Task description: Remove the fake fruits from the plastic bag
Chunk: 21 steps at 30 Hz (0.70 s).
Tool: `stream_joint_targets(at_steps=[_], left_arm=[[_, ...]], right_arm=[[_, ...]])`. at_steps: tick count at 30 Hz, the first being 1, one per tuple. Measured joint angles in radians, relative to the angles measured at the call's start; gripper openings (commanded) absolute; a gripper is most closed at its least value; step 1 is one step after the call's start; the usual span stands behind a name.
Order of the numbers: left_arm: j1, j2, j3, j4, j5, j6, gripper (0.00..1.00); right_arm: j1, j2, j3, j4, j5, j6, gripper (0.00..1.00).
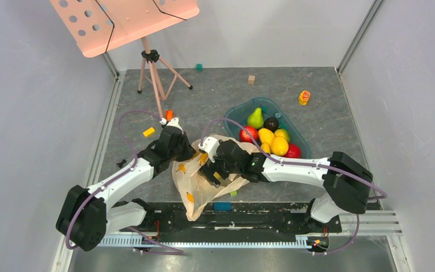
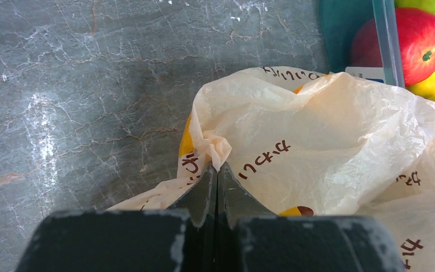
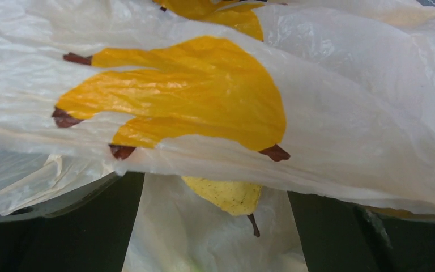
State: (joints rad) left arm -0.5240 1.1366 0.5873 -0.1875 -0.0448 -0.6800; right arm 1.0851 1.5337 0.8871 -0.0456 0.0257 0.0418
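Left wrist view: left pincer [image 2: 216, 173] pinches the plastic bag [image 2: 328, 130] beside the tray [image 2: 340, 28], seemingly anchoring it while right pincer [image 3: 215, 221] gapes open.

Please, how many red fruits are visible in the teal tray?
2. One red fruit at the tray's left edge beside the bag, another at its right end; more may be hidden.

Both arms lean in over the plastic bag [image 1: 195, 195], crumpled on the grey table [image 1: 317, 96]. The left gripper [image 1: 184, 156] meets its left edge, the right gripper [image 1: 210, 173] its middle. Just beside, a teal tray [image 1: 233, 113] holds a green pear [image 1: 255, 118], red apple [image 1: 248, 134] and lemon [image 1: 279, 146].
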Motion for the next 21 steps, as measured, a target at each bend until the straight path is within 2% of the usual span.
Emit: stream_joint_targets(at_steps=[15, 19, 21], left_arm=[[0.0, 0.021, -0.016, 0.022, 0.003, 0.0, 0.02], [0.0, 0.022, -0.021, 0.026, 0.003, 0.0, 0.02], [0.0, 0.022, -0.022, 0.026, 0.003, 0.0, 0.02]], right_arm=[[-0.021, 0.139, 0.041, 0.047, -0.014, -0.017, 0.98], [-0.023, 0.16, 0.041, 0.048, -0.029, -0.018, 0.91], [-0.023, 0.164, 0.041, 0.049, -0.035, -0.018, 0.82]])
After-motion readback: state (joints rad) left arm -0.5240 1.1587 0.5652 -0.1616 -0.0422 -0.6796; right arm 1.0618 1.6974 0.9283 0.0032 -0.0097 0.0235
